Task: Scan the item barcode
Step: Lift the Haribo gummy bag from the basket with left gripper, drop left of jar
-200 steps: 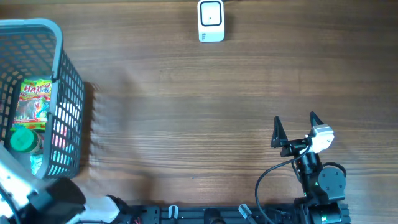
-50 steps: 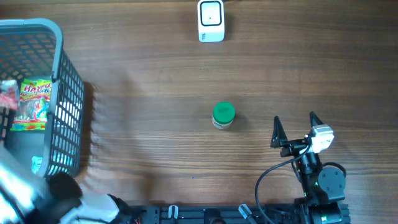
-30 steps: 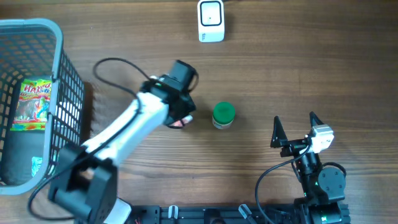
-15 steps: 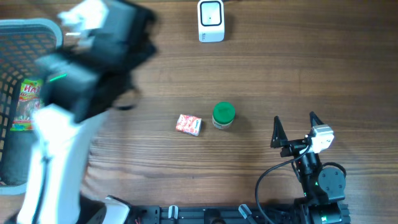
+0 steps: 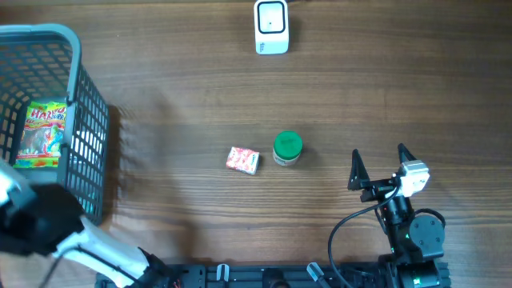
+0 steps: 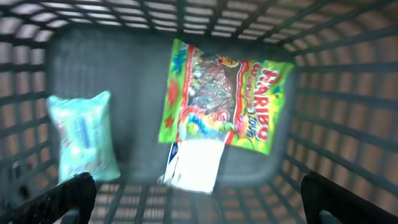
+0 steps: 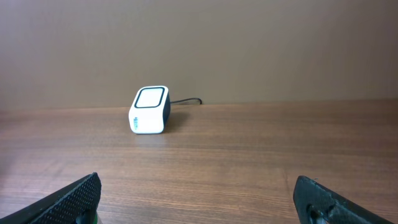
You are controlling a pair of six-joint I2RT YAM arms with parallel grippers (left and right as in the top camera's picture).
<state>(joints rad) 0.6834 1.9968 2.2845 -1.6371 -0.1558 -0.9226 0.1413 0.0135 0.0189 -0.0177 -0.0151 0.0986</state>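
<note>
Left hand [image 6: 198, 194], spread wide, has swung back above basket [image 5: 84, 112].

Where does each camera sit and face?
Overhead: above the table, facing straight down; shows the right arm, open right tool, and blurred left arm.
Left wrist: over the basket, facing down at the Haribo bag; open left tool at bottom.
Right wrist: low over the table, facing the scanner; right tool's tips in bottom corners.
Shared: overhead and right wrist both show the scanner.
</note>
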